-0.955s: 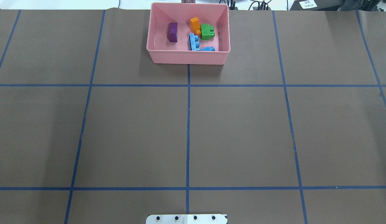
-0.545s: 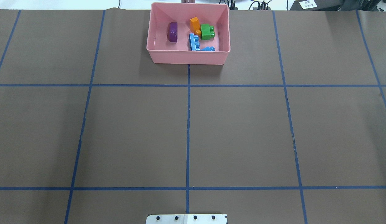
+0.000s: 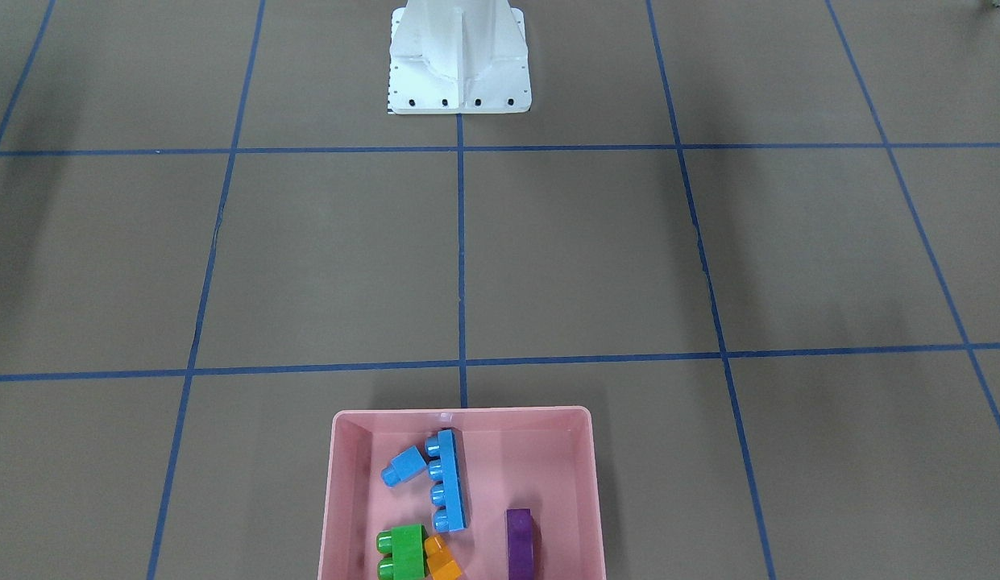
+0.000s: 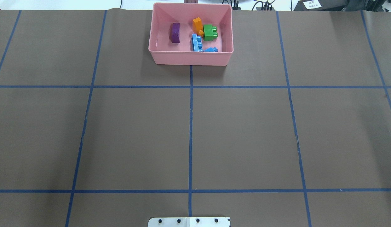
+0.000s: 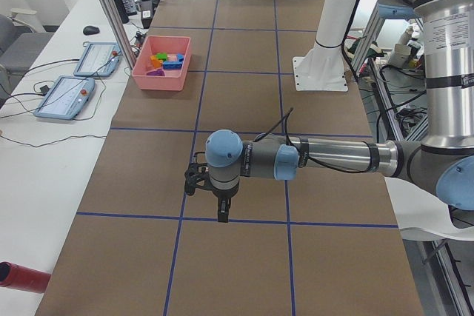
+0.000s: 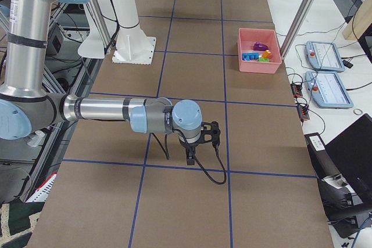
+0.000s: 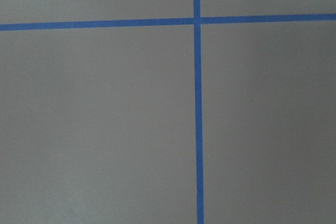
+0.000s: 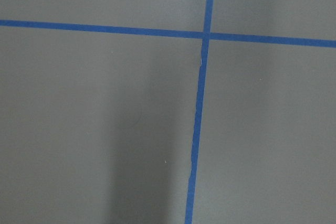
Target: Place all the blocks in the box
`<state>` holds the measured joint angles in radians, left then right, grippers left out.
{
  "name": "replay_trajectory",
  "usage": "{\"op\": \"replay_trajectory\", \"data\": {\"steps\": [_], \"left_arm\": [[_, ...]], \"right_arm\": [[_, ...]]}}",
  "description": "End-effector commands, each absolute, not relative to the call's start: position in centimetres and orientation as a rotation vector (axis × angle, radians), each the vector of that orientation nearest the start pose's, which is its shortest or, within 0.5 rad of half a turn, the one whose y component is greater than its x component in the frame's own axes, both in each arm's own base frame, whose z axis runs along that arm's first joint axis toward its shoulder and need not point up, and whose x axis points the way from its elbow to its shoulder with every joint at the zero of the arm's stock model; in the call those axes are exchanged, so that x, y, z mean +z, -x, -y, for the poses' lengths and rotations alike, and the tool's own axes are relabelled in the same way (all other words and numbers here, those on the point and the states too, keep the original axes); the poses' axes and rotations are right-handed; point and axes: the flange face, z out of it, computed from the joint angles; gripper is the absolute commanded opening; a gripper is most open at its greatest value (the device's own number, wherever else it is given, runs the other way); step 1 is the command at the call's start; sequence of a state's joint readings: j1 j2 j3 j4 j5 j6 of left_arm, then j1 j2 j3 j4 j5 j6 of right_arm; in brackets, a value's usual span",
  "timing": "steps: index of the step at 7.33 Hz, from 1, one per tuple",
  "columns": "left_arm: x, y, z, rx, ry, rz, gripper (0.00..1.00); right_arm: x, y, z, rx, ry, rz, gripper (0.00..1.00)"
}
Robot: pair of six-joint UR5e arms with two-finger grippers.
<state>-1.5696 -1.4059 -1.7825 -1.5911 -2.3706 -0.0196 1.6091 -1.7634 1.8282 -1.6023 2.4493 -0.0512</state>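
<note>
The pink box (image 4: 190,58) stands at the far middle of the table and also shows in the front view (image 3: 459,413). All the blocks lie inside it: purple (image 4: 175,32), orange (image 4: 198,24), green (image 4: 209,32), long blue (image 4: 196,42) and small blue (image 4: 211,49). My left gripper (image 5: 220,211) shows only in the left side view, pointing down over bare table far from the box. My right gripper (image 6: 190,155) shows only in the right side view, likewise over bare table. I cannot tell whether either is open or shut. Both wrist views show only table and blue tape.
The white robot base (image 3: 459,64) stands at the near middle edge. Blue tape lines (image 4: 190,126) grid the brown table. Teach pendants (image 5: 67,98) lie on the side bench beyond the box. A red cylinder (image 5: 22,275) lies off the table's end.
</note>
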Motion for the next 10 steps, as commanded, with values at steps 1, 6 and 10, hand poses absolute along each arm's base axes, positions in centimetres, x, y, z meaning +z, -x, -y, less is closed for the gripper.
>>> {"op": "replay_trajectory", "data": {"steps": [1,6,10], "left_arm": [[62.3,6.1,43.5,0.014,-0.067,-0.798,1.00],[60.5,6.7,45.8,0.028,-0.113,-0.718,1.00],[61.0,7.0,45.5,0.029,-0.114,-0.717,1.00]], "right_arm": [[59.8,-7.6,42.3,-0.020,-0.065,0.860,1.00],[60.1,-7.5,41.9,-0.020,-0.062,0.865,1.00],[61.1,-7.5,41.8,-0.011,-0.043,0.864,1.00]]}}
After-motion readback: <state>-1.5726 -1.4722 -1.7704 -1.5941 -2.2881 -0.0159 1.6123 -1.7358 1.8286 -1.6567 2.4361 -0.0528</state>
